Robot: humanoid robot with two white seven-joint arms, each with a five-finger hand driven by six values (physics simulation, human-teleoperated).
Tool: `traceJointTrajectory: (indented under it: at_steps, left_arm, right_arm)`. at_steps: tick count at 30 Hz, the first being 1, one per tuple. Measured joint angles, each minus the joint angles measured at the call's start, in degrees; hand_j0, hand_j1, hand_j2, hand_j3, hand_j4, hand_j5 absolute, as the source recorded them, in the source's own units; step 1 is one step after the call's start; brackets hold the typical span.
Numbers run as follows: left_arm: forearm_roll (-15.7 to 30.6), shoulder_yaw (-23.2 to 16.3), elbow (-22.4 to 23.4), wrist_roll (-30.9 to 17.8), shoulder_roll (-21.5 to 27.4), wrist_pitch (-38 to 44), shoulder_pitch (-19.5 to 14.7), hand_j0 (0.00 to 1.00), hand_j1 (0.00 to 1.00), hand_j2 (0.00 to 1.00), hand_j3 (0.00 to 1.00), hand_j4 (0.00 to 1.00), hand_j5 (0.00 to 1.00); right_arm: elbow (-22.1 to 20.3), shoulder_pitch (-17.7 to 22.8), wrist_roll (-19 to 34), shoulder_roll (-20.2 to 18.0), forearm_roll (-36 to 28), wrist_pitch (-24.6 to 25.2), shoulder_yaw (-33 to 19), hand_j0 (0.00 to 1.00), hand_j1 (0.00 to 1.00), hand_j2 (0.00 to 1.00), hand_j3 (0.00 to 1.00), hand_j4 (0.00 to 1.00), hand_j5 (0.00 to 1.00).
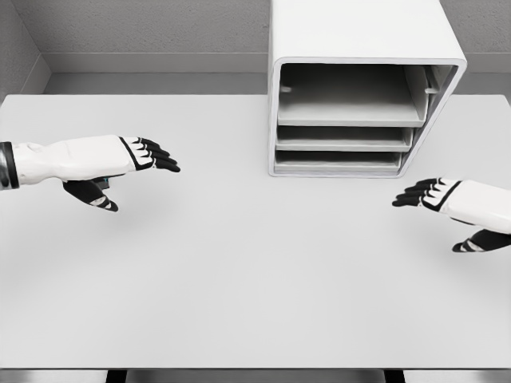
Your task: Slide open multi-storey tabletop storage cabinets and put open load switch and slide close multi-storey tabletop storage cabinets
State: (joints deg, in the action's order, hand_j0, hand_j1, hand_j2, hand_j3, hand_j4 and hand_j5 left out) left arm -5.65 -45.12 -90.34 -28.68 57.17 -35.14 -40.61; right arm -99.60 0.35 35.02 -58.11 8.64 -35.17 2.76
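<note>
We see a smooth, matte white table (239, 271) with a boxy white cabinet (359, 40) of rounded corners standing at its far edge right of centre, its front showing three shallow grey trays (343, 137) stacked one above another. Our left hand (120, 163), glossy white with black segmented fingers, hovers over the table's left side, fingers stretched loosely toward the middle and thumb hanging below, holding nothing. Our right hand (447, 203) mirrors it near the right edge, just below the cabinet, fingers relaxed and empty; the switch is mostly hidden under our left hand.
</note>
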Motion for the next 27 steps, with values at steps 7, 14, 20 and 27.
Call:
traceJointTrajectory:
  at_steps: [7, 14, 20, 27]
  left_arm:
    - [-1.4, 0.0, 3.6, -0.5, -2.0, 0.0, -1.0, 1.00, 1.00, 1.00, 1.00, 1.00, 1.00]
    - [-5.2, 0.4, 22.4, -5.6, -5.8, 0.0, -4.3, 1.00, 1.00, 1.00, 1.00, 1.00, 1.00]
    - [-5.9, 0.6, 27.9, -6.2, -6.3, 0.0, -4.4, 1.00, 1.00, 1.00, 1.00, 1.00, 1.00]
    - [-6.2, 0.6, 29.4, -6.3, -6.9, 0.0, -4.5, 0.98, 0.98, 0.98, 0.98, 0.98, 0.98]
  right_arm:
    - [-0.2, -8.3, 0.0, 0.3, -0.1, 0.1, 1.6, 1.00, 1.00, 1.00, 1.00, 1.00, 1.00]
    - [1.9, -22.8, 0.0, 3.4, -0.1, 0.1, 12.1, 1.00, 1.00, 1.00, 1.00, 1.00, 1.00]
    - [5.0, -30.4, 0.0, 6.9, 0.5, 0.0, 19.9, 1.00, 1.00, 1.00, 1.00, 1.00, 1.00]
    - [7.4, -37.0, 0.0, 10.6, 1.4, 0.0, 24.4, 1.00, 1.00, 1.00, 1.00, 1.00, 1.00]
